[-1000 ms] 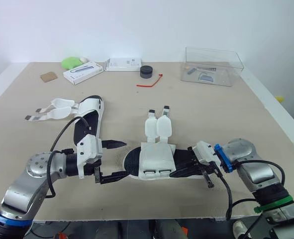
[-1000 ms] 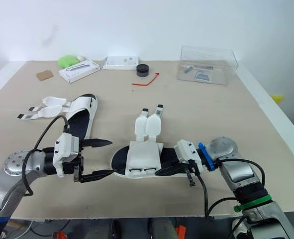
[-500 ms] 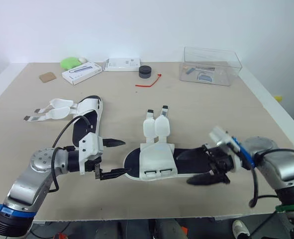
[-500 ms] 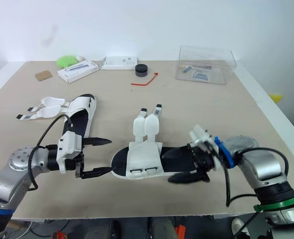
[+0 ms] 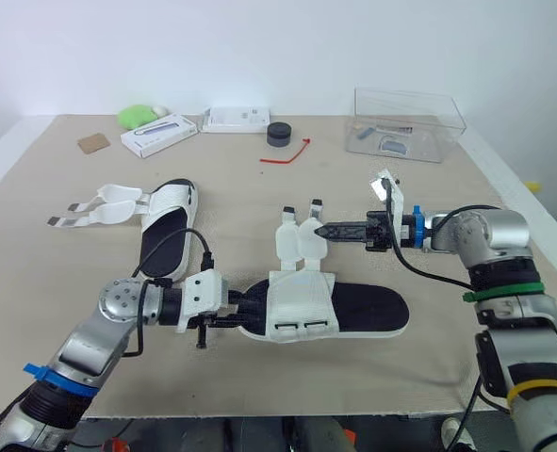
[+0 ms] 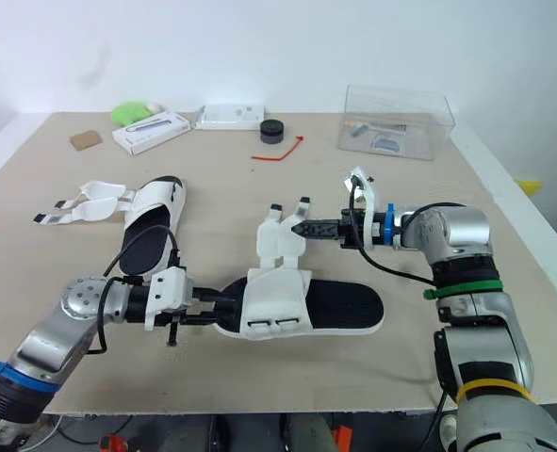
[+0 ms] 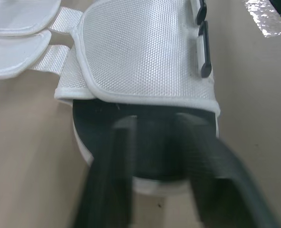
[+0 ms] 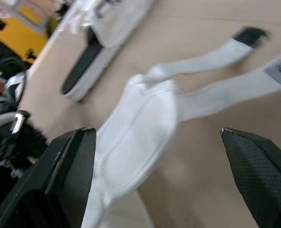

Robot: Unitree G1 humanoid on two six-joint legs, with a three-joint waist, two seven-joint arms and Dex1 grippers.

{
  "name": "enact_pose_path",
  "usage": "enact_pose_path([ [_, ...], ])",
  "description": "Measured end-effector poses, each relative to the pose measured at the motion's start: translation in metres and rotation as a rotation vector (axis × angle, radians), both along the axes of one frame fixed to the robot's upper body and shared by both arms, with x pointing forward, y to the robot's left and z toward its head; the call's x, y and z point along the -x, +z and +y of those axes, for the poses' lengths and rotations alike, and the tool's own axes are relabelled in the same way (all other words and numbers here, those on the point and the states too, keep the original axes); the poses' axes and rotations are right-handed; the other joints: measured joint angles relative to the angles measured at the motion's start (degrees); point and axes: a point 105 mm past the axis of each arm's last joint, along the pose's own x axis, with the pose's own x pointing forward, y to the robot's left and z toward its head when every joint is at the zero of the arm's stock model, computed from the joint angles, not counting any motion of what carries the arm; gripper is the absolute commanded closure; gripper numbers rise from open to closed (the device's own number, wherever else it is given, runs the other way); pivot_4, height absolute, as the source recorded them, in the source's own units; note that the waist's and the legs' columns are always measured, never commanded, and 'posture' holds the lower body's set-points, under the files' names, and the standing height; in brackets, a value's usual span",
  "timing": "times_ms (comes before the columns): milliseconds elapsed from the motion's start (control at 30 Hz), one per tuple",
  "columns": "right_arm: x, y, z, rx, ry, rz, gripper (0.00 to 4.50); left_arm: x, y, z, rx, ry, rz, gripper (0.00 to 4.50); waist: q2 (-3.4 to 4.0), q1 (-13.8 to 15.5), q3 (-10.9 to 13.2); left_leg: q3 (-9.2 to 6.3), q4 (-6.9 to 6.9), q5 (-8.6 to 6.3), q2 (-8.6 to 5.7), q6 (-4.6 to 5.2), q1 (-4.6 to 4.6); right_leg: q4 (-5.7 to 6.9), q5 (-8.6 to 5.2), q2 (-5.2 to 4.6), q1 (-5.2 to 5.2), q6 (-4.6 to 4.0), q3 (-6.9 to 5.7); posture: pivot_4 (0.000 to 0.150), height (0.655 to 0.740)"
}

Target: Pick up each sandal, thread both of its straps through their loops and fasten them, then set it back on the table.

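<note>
On the table (image 5: 429, 193), the second sandal (image 5: 166, 218) lies beyond the left gripper (image 5: 233, 311) and a little to its outer side, well apart from it. Its flat straps (image 5: 102, 206) are spread open on the table and are not fastened.

The left gripper is low over the table, at the toe end of the near sandal (image 5: 358, 309). In the left wrist view its fingers (image 7: 109, 180) stand only a narrow way apart and lie over the black footbed at the toe. They are not closed around anything, and I cannot tell whether they touch the sole. Directly ahead of this gripper is the white upper (image 7: 140, 52) of the near sandal. It has two black loops (image 7: 204, 50) on its edge, and no strap goes through them.

The near sandal rests flat on the table between the two grippers, with its heel end on the right side. Its two padded straps (image 5: 299, 240) lie open on the table beyond the upper, side by side.

The right gripper (image 5: 321, 229) points at them from the side, its tips just beside the nearer strap. In the right wrist view its fingers (image 8: 66, 180) are wide apart and hold nothing, and one padded strap lies ahead between them. Far beyond the right gripper stands a clear box (image 5: 406, 124).
</note>
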Motion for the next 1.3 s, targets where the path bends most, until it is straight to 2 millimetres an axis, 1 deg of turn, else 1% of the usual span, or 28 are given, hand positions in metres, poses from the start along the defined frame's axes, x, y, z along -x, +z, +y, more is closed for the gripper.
enact_pose_path([
  [33, -0.001, -0.001, 0.001, -0.012, -0.005, 0.034, 0.0, 0.0, 0.0, 0.0, -0.001, 0.001, -0.001, 4.44, 0.0, -0.01, 0.0, 0.01, 0.0, -0.02, 0.0, 0.02, 0.0, -0.01, 0.0, -0.01, 0.01, 0.01, 0.0, 0.15, 0.74],
  [100, -0.003, -0.001, 0.007, -0.045, 0.0, 0.098, 0.0, -0.001, 0.0, 0.0, -0.003, -0.001, -0.003, 4.44, 0.01, -0.21, 0.0, 0.03, -0.01, -0.03, 0.0, 0.04, 0.01, -0.02, 0.01, 0.0, 0.0, 0.02, 0.02, 0.15, 0.74],
  [267, -0.009, -0.003, 0.023, -0.099, -0.001, 0.193, 0.0, -0.001, 0.0, -0.001, -0.005, 0.001, 0.001, 4.44, 0.01, -0.23, 0.0, -0.03, -0.01, -0.02, 0.06, 0.04, 0.04, 0.02, 0.02, 0.07, 0.0, -0.02, 0.01, 0.15, 0.74],
  [333, -0.015, -0.006, 0.028, -0.122, -0.032, 0.225, 0.0, 0.0, 0.0, -0.002, -0.004, -0.002, 0.002, 4.44, 0.02, -0.2, 0.01, -0.03, -0.01, -0.02, 0.05, 0.03, 0.04, 0.03, 0.03, 0.06, 0.0, -0.03, 0.0, 0.15, 0.74],
  [400, -0.022, -0.008, 0.029, -0.14, -0.08, 0.23, 0.0, 0.001, 0.0, -0.002, -0.005, -0.002, 0.007, 4.44, 0.02, -0.21, 0.01, 0.01, -0.01, -0.02, 0.03, 0.03, 0.03, 0.03, 0.03, 0.04, 0.0, -0.02, 0.01, 0.15, 0.74],
  [500, -0.025, -0.009, 0.029, -0.144, -0.102, 0.229, 0.0, 0.001, -0.001, -0.002, -0.006, -0.001, 0.009, 4.44, 0.02, -0.21, 0.01, 0.01, -0.01, -0.02, 0.03, 0.03, 0.02, 0.03, 0.02, 0.02, 0.0, -0.02, 0.03, 0.15, 0.74],
  [600, -0.034, -0.01, 0.027, -0.154, -0.162, 0.213, 0.0, 0.001, -0.001, -0.003, -0.007, -0.001, 0.006, 4.44, 0.02, -0.25, 0.01, 0.01, -0.02, -0.02, 0.03, 0.02, 0.02, 0.02, 0.02, 0.02, 0.0, -0.02, 0.06, 0.15, 0.74],
  [733, -0.044, -0.017, 0.022, -0.152, -0.254, 0.192, 0.0, 0.003, -0.002, -0.003, -0.005, 0.003, 0.005, 4.44, 0.02, -0.26, 0.01, 0.01, -0.03, -0.02, 0.03, 0.02, 0.02, 0.02, 0.02, 0.03, 0.0, -0.02, 0.08, 0.15, 0.74],
  [833, -0.048, -0.019, 0.023, -0.149, -0.286, 0.18, 0.0, 0.005, -0.003, -0.003, -0.005, 0.009, 0.005, 4.44, 0.03, -0.29, 0.01, 0.0, -0.04, -0.02, 0.05, 0.02, 0.04, 0.02, 0.02, 0.05, 0.0, -0.02, 0.08, 0.15, 0.74],
  [900, -0.05, -0.016, 0.026, -0.168, -0.3, 0.18, 0.52, 0.005, -0.004, -0.003, -0.009, 0.013, 0.004, 4.5, 0.03, -0.29, 0.01, 0.01, -0.04, -0.02, 0.05, 0.02, 0.04, 0.02, 0.02, 0.05, 0.0, -0.02, 0.09, 0.15, 0.74],
  [967, -0.052, -0.012, 0.03, -0.18, -0.295, 0.175, 1.19, 0.005, -0.004, -0.003, -0.009, 0.015, 0.004, 4.5, 0.03, -0.31, 0.01, 0.01, -0.05, -0.02, 0.05, 0.02, 0.04, 0.02, 0.02, 0.05, 0.0, -0.02, 0.09, 0.15, 0.74],
  [1000, -0.052, -0.011, 0.031, -0.181, -0.293, 0.174, 1.64, 0.005, -0.004, -0.003, -0.009, 0.015, 0.004, 4.5, 0.03, -0.31, 0.01, 0.01, -0.05, -0.02, 0.05, 0.02, 0.04, 0.02, 0.02, 0.05, 0.0, -0.02, 0.09, 0.15, 0.74],
  [1067, -0.051, -0.01, 0.035, -0.184, -0.28, 0.173, 2.75, 0.005, -0.004, -0.002, -0.008, 0.019, 0.004, 4.5, 0.03, -0.31, 0.01, 0.01, -0.05, -0.02, 0.05, 0.02, 0.04, 0.02, 0.02, 0.05, 0.0, -0.02, 0.09, 0.15, 0.74],
  [1100, -0.051, -0.01, 0.036, -0.186, -0.271, 0.173, 3.18, 0.005, -0.005, -0.002, -0.007, 0.022, 0.005, 4.5, 0.03, -0.31, 0.01, 0.01, -0.05, -0.02, 0.05, 0.02, 0.04, 0.02, 0.02, 0.05, 0.0, -0.02, 0.09, 0.15, 0.74],
  [1133, -0.05, -0.01, 0.038, -0.185, -0.262, 0.173, 3.81, 0.005, -0.006, -0.002, -0.006, 0.027, 0.007, 4.5, 0.03, -0.31, 0.01, 0.01, -0.05, -0.02, 0.05, 0.02, 0.04, 0.02, 0.02, 0.05, 0.0, -0.02, 0.1, 0.15, 0.74],
  [1200, -0.049, -0.01, 0.039, -0.185, -0.242, 0.171, 4.46, 0.005, -0.007, -0.002, -0.004, 0.034, 0.009, 4.5, 0.03, -0.31, 0.01, 0.0, -0.05, -0.02, 0.05, 0.02, 0.04, 0.02, 0.02, 0.04, 0.0, -0.02, 0.08, 0.15, 0.74],
  [1300, -0.047, -0.008, 0.041, -0.174, -0.206, 0.159, 4.46, 0.005, -0.007, -0.001, -0.004, 0.035, 0.009, 4.5, 0.04, -0.32, 0.01, 0.02, -0.05, -0.02, 0.05, 0.02, 0.05, 0.02, 0.02, 0.04, 0.0, -0.02, 0.09, 0.15, 0.74],
])
